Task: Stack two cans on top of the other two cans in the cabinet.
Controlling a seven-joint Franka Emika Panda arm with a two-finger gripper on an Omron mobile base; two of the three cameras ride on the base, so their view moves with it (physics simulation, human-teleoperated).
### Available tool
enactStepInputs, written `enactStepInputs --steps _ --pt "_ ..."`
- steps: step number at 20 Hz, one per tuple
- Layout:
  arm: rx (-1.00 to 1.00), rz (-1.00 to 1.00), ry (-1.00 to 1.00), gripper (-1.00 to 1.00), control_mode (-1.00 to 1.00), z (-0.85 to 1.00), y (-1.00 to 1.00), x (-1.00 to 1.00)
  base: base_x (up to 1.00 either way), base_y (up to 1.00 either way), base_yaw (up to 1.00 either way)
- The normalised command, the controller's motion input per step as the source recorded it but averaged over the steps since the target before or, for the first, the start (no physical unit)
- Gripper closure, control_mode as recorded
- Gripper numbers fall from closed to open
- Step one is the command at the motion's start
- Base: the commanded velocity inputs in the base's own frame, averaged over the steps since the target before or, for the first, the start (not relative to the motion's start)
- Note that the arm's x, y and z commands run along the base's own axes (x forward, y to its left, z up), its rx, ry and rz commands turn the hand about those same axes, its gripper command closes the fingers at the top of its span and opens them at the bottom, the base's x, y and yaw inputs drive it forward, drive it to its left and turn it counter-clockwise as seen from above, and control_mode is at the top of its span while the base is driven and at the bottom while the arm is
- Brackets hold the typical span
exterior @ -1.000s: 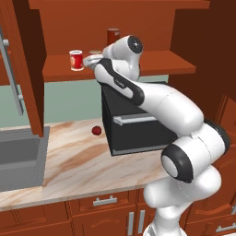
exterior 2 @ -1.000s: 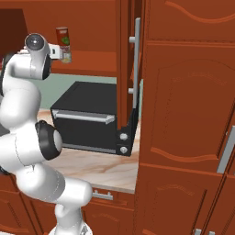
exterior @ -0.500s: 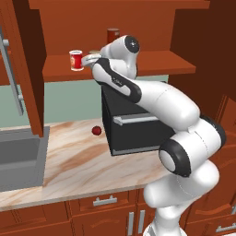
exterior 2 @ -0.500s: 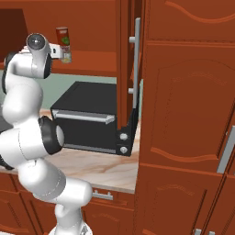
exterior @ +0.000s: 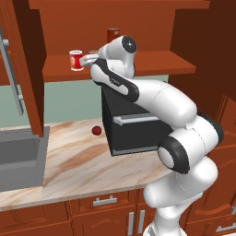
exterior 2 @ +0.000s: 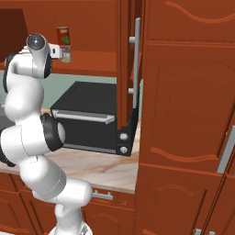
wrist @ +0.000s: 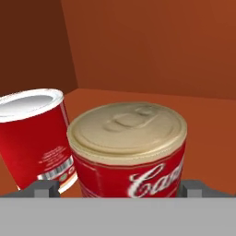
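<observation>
Arm is reaching up onto the shelf of the open wall cabinet [exterior: 152,64], gripper [wrist: 119,188] at shelf level with jaws spread full width, one fingertip [wrist: 44,188] on each side of a red can with a tan pull-tab lid [wrist: 129,147] that sits between them right in front of the hand camera. Fingertips look apart from the can walls, so nothing is gripped. Just beside that can, to its left in the hand view, stands the red can with white top band and a barcode label [wrist: 34,138]; whether the two touch can't be told. In the left base view the same white-banded can [exterior: 76,60] is upright near the front edge of the shelf, just left of the hand. A dark red-brown can [exterior: 113,35] stands further back on the shelf behind the wrist; in the right base view it shows a green patch [exterior 2: 63,37] with a pale can [exterior 2: 66,56] below it. Black toaster oven [exterior: 133,129] on the marble counter [exterior: 78,161] under the shelf, a small red ball-like item [exterior: 96,130] just left of it, sink [exterior: 18,159] at far left. Cabinet door with grey bar handle [exterior 2: 136,64] stands open.
</observation>
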Motion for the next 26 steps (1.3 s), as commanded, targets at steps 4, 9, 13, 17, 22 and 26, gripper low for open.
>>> enactStepInputs --steps 4,9,13,17,22,26 --pt "0.00 0.00 0.00 -1.00 -1.00 -0.01 0.01 0.02 0.00 0.00 0.00" --pt "0.00 0.00 0.00 1.00 -1.00 -0.02 0.02 0.00 0.00 0.00 0.00" --pt "0.00 0.00 0.00 1.00 -1.00 -0.04 0.04 -0.02 0.00 0.00 0.00" --pt "0.00 0.00 0.00 1.00 -1.00 -0.04 0.00 -0.01 0.00 0.00 0.00" --pt "0.00 0.00 -0.02 1.00 -1.00 0.03 0.00 -0.17 0.00 0.00 0.00" --pt "0.00 0.00 -0.08 1.00 -1.00 0.15 0.00 -0.52 0.00 0.00 0.00"
